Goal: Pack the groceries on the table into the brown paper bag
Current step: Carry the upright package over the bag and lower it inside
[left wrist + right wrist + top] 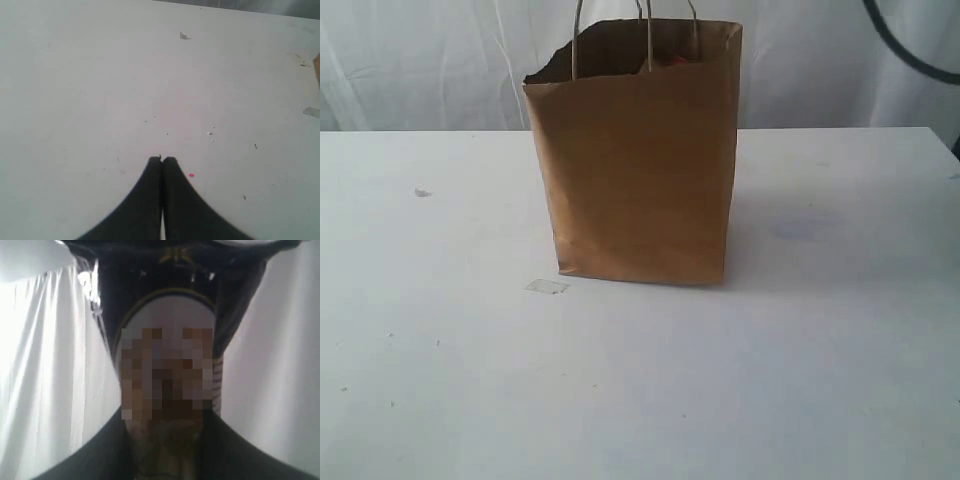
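The brown paper bag (640, 160) stands upright in the middle of the white table (640, 390), its handles up; something red (675, 58) peeks over its rim. No loose groceries lie on the table, and neither gripper shows in the exterior view. In the right wrist view my right gripper (167, 440) is shut on a long dark shiny packet (170, 315) with a white label panel, apparently the spaghetti packet, held up against the white curtain. My left gripper (162, 160) is shut and empty above bare tabletop (100, 90); a brown sliver of the bag (317, 67) shows at the frame edge.
A small clear scrap (548, 287) lies by the bag's front left corner, and a speck (421, 192) sits at the far left. A white curtain (420, 60) hangs behind the table. A black cable (910, 50) curves in at the top right.
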You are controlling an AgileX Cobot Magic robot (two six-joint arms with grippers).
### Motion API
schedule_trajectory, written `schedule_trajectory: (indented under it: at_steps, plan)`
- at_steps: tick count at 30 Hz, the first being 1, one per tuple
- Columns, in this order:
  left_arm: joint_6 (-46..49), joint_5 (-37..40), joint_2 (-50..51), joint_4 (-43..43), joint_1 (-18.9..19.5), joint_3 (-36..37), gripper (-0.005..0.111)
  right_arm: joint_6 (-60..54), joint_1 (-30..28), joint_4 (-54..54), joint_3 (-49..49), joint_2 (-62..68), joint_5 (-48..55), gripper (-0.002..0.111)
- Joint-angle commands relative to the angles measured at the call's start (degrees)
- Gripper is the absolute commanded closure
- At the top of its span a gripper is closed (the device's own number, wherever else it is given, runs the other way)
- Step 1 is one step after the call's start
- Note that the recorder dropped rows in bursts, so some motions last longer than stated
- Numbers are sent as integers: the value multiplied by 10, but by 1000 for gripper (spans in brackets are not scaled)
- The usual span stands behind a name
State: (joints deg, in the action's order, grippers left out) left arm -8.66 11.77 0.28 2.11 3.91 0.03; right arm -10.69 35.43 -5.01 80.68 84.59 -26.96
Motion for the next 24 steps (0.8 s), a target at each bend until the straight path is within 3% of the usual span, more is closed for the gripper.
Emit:
schedule_trajectory:
  at_steps: [1, 5, 8, 14, 24]
  plan:
    - [-2, -3, -3, 4, 1, 0, 107, -143, -1, -33, 9, -20, -95, 108]
    - [-2, -3, -3, 4, 1, 0, 107, -258, -1, -161, 9, 4, -100, 108]
    - [-2, -3, -3, 4, 1, 0, 107, -306, -1, -190, 9, 29, -138, 108]
    - [-2, -3, -3, 4, 1, 0, 107, -306, -1, -197, 9, 65, -198, 108]
    - [-2, -4, -3, 4, 1, 0, 107, -182, -1, -200, 9, 81, -115, 108]
